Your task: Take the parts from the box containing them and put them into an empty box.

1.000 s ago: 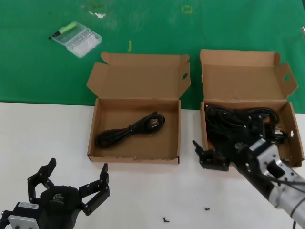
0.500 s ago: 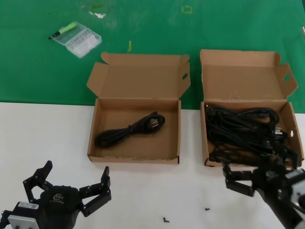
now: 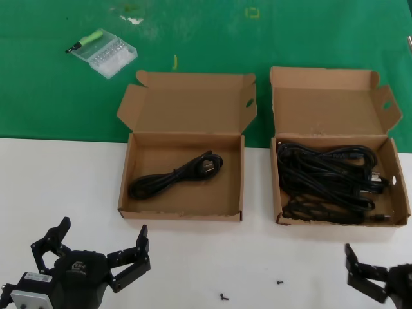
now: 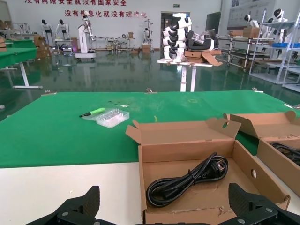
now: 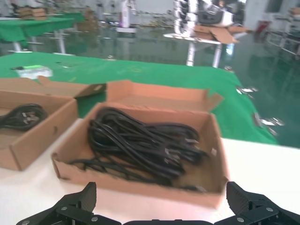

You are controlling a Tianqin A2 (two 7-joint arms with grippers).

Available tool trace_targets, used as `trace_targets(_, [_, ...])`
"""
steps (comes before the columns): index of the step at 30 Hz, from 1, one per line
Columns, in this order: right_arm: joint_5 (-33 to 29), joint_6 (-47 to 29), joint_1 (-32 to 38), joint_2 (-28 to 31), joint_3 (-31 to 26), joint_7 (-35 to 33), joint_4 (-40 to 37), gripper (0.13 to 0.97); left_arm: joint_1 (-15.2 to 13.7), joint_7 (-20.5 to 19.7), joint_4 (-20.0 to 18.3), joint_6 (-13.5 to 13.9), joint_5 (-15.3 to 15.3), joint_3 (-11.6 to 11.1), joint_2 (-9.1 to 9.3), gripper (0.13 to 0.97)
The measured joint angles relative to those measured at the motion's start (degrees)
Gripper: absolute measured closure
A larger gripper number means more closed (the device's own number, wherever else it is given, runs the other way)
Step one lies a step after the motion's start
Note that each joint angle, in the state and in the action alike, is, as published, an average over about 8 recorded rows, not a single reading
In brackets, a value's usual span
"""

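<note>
The wider brown carton (image 3: 125,174) with two lid ears stands open at centre left and holds one looped black power cord (image 3: 177,175). The narrower carton (image 3: 278,193) at the right holds several tangled black cords (image 3: 328,177). My left gripper (image 3: 102,235) is open and empty over the white table, in front of the wider carton. In the left wrist view that carton (image 4: 187,150) and its cord (image 4: 187,180) lie ahead of the open left gripper (image 4: 164,206). My right gripper (image 3: 386,283) is open and empty at the near right corner, in front of the full carton (image 5: 140,187) and its cords (image 5: 140,143).
A small clear plastic case (image 3: 103,53) with a green-handled tool lies on the green mat at the far left. Tiny black screws (image 3: 224,297) lie on the white table near the front edge, between the arms.
My right gripper has drawn back from the front of the narrower carton toward the near right corner, with nothing in it. The left gripper has barely shifted.
</note>
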Motion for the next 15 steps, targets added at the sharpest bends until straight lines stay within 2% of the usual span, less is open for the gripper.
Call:
trace_targets(6, [0.9, 2.7, -4.2, 0.5, 1.4, 1.9, 2.8, 0.129, 0.0, 0.0, 0.0, 0.0, 0.0, 0.0, 0.01, 0.132])
trace_targets(15, [1.1, 3.2, -5.0, 0.6, 1.6, 2.2, 3.3, 0.129, 0.0, 0.0, 0.0, 0.0, 0.0, 0.0, 0.01, 0.132])
